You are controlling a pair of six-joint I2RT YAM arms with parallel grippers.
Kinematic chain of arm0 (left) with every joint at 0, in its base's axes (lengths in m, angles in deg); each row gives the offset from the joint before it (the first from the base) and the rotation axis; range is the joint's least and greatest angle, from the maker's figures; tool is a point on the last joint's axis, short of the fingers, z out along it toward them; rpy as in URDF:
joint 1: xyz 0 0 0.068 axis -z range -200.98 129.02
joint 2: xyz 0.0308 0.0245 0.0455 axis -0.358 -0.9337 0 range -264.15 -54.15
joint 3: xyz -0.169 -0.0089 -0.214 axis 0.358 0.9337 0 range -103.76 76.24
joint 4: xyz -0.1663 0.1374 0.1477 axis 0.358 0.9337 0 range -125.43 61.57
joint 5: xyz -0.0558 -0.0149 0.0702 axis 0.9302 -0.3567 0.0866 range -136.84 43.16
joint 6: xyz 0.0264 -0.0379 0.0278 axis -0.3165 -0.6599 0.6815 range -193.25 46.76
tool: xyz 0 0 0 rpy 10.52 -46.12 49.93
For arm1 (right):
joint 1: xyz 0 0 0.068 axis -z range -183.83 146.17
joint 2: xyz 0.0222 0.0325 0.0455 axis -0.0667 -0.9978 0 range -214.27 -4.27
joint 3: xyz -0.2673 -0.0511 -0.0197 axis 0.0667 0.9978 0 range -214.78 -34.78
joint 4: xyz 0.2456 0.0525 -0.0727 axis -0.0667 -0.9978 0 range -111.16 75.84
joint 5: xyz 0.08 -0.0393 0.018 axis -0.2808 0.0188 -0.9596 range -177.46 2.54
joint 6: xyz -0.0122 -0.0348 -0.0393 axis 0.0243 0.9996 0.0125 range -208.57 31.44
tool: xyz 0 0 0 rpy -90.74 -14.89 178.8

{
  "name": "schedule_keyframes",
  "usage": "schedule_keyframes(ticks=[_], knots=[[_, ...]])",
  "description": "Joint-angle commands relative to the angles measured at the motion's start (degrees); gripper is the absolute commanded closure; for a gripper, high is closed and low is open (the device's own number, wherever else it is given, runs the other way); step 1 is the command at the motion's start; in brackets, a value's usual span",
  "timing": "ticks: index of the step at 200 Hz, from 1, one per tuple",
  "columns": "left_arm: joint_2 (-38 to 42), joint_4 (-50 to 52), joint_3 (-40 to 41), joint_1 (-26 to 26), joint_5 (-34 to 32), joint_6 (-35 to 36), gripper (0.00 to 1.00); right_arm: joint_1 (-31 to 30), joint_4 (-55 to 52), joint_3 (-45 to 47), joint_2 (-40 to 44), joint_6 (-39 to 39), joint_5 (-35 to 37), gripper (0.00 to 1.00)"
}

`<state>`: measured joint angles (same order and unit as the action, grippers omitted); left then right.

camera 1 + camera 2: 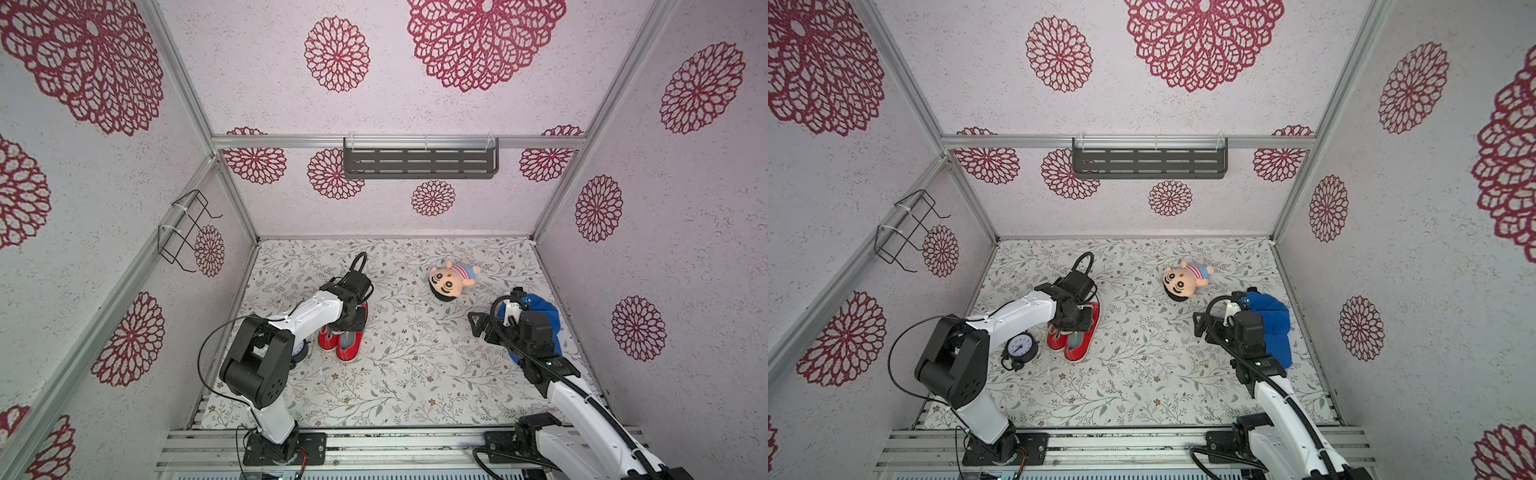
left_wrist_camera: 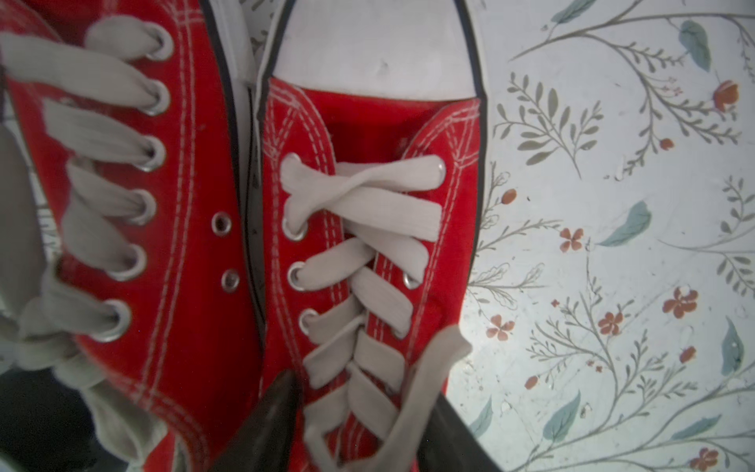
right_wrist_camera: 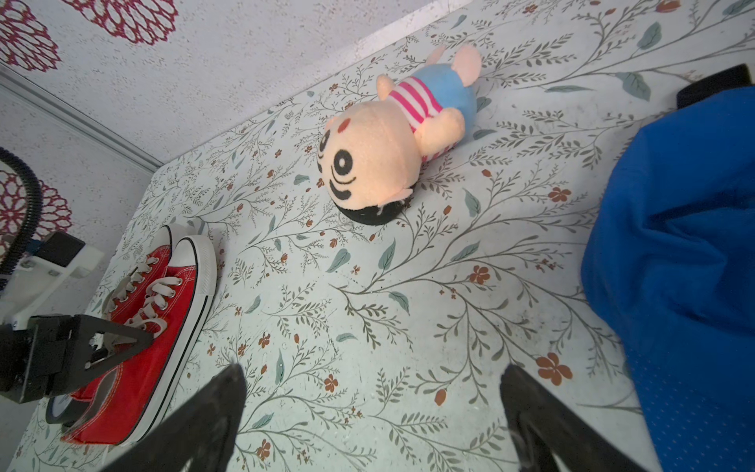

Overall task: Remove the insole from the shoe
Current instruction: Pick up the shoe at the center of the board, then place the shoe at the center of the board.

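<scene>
Our left jaws straddle the laces of a red canvas shoe (image 2: pixel 367 118); we cannot tell their grip. Our right jaws hang released above the floral bench (image 3: pixel 367 327).

Red, white-laced canvas shoe (image 2: pixel 457 229) stands upright, touching its matching twin (image 2: pixel 184 245).

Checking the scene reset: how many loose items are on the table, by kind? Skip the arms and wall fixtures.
red shoes: 2
plush doll: 1
blue fabric bundle: 1
alarm clock: 1
Total: 5
</scene>
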<state>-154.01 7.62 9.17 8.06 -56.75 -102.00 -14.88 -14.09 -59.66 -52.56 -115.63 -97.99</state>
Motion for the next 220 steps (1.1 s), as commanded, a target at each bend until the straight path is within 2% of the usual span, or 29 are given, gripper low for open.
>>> schedule_keyframes(ticks=[1,25,43,78,129,154,187,220], knots=[[-0.60,0.93,-1.55,1.66,-5.04,0.00,0.69,-0.25,1.42,-0.61,0.39,-0.62,1.27,0.01],[0.67,0.24,-1.71,2.88,-4.87,-0.07,0.91,-0.37,1.34,-0.60,0.66,-0.61,1.56,0.01],[2.61,0.43,-2.05,4.12,-5.22,-0.79,1.00,-0.33,1.07,-0.60,1.07,-0.62,1.73,0.01],[6.54,4.38,-5.63,8.43,-7.92,-5.04,1.00,-0.46,0.13,-0.26,2.61,-0.79,2.33,0.01],[7.09,1.67,-8.36,16.95,-4.31,-17.25,1.00,-0.55,-2.16,-0.17,4.06,-1.62,4.15,0.01],[4.68,-5.72,-8.08,20.68,-0.21,-23.05,1.00,-0.55,-3.31,-0.08,4.30,-1.84,5.45,0.01],[-1.03,-11.79,-8.86,24.30,1.73,-30.28,1.00,-0.55,-4.57,-0.19,4.86,-1.74,6.08,0.01],[-6.85,-16.50,-10.24,26.84,3.35,-32.84,1.00,-0.51,-5.52,0.21,5.57,-1.41,6.60,0.01]])
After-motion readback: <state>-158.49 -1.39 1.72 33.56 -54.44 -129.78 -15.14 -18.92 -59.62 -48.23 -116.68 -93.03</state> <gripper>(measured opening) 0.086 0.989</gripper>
